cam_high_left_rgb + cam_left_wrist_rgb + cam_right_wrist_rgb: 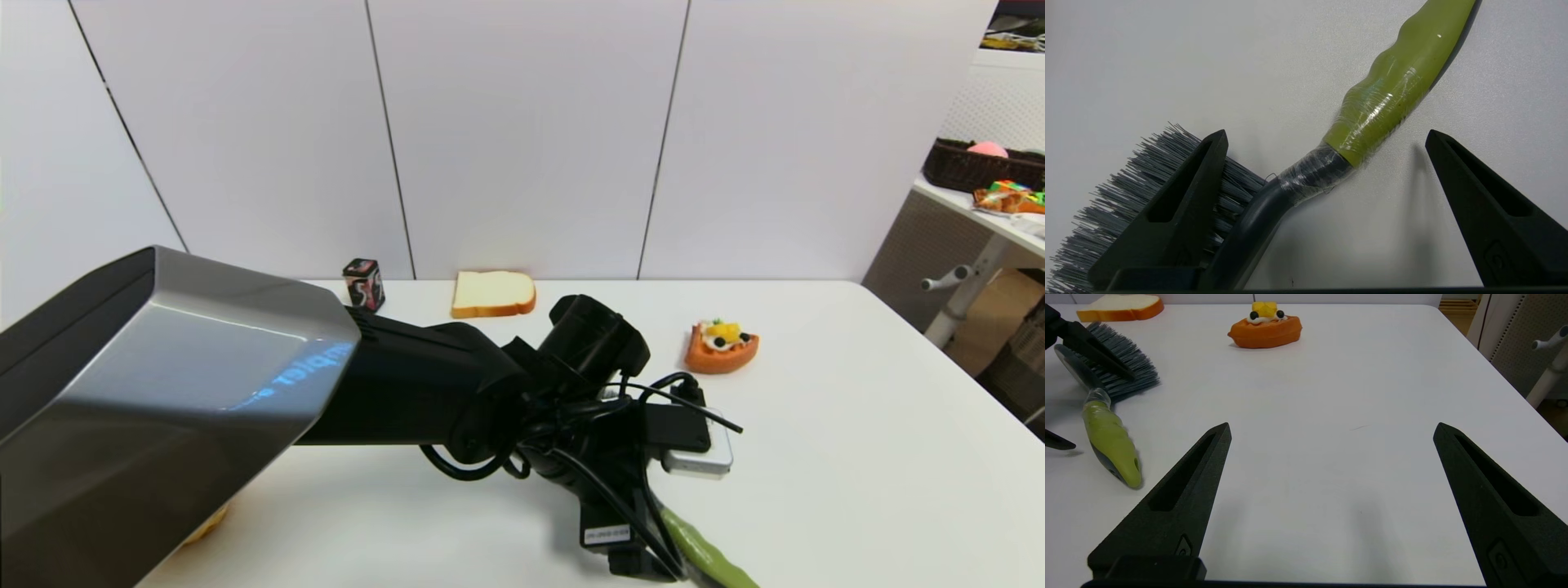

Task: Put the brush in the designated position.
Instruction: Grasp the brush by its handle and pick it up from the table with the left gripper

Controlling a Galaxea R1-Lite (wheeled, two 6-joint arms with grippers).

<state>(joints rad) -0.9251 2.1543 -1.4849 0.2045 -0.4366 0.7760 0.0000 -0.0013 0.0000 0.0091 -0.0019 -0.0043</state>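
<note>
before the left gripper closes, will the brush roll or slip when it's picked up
The brush probably won't roll: its bristles splay against the table. Its glossy, film-wrapped handle may slip. The open left gripper straddles the neck, so the head end may sag.

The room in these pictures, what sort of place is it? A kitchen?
Probably a robot test lab, not a kitchen. The white table holds scattered props: a bread slice, a toy-like pastry and a brush under the left gripper. Plain wall panels stand behind, and a cluttered side table holds a basket.
</note>
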